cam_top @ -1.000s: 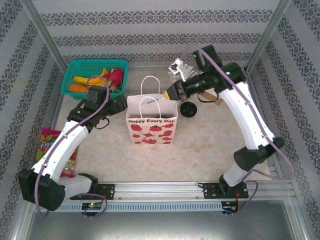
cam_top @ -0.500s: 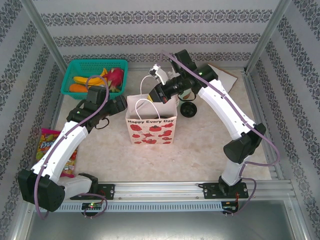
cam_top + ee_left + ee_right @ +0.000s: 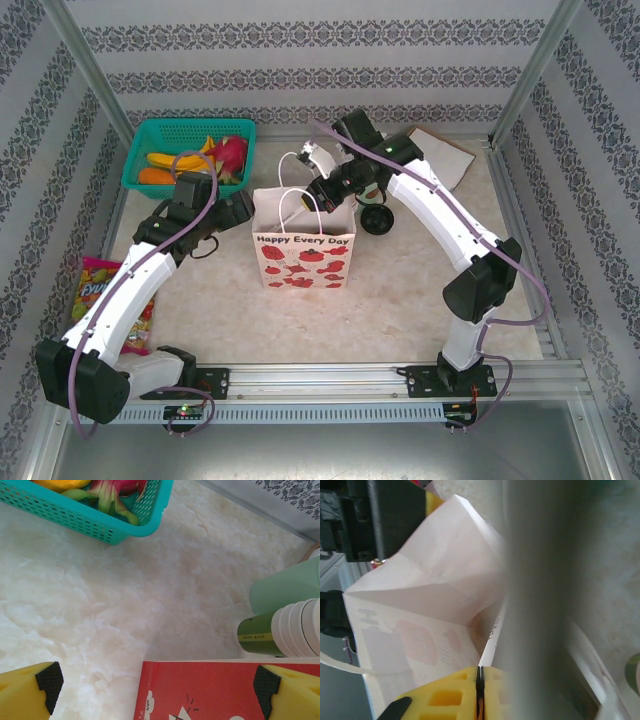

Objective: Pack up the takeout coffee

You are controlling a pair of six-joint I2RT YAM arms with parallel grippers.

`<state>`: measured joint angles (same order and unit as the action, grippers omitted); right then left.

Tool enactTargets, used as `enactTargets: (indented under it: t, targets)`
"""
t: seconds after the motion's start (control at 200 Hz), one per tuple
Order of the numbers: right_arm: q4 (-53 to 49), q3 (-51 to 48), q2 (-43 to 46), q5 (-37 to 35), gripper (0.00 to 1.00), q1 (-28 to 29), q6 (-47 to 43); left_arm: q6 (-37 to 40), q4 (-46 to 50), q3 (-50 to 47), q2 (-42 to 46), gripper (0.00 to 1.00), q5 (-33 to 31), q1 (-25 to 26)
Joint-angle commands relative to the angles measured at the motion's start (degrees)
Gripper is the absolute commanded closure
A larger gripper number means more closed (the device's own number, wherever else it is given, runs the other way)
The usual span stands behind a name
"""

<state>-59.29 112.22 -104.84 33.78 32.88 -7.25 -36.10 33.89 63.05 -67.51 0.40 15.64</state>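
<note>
Right gripper holds a thin white straw over the bag's open mouth. Left gripper gapes wide at its 9 o'clock. Coffee sits on the surface at the bag's 3 o'clock, where a careless sweep could knock it.

The right hand, pads pressed together, sits at the open paper bag's rim, beside a blurred grey band.
</note>
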Motion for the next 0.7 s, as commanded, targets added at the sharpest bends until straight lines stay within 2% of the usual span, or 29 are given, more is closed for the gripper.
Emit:
enactTargets:
  t: [0.0, 0.215, 0.415, 0.694]
  targets:
    - [-0.6, -2.0, 1.9, -4.5, 0.82, 0.3, -2.0, -0.3, 0.6, -0.9, 1.6, 0.0, -1.0, -0.6]
    - [0.9, -6.6, 7.6, -10.8, 0.62, 0.3, -0.3, -0.4, 0.0, -0.9, 1.8, 0.0, -1.5, -0.5]
    - [6.8, -12.5, 15.3, -12.4, 0.51, 0.4, 5.8, -2.1, -3.3, -3.5, 3.9, 0.01, -3.5, -0.6]
    - [15.2, -22.5, 27.4, -21.0, 0.34, 0.2, 13.8, -2.9, -7.1, -5.0, 5.5, 0.0, -4.6, -0.6]
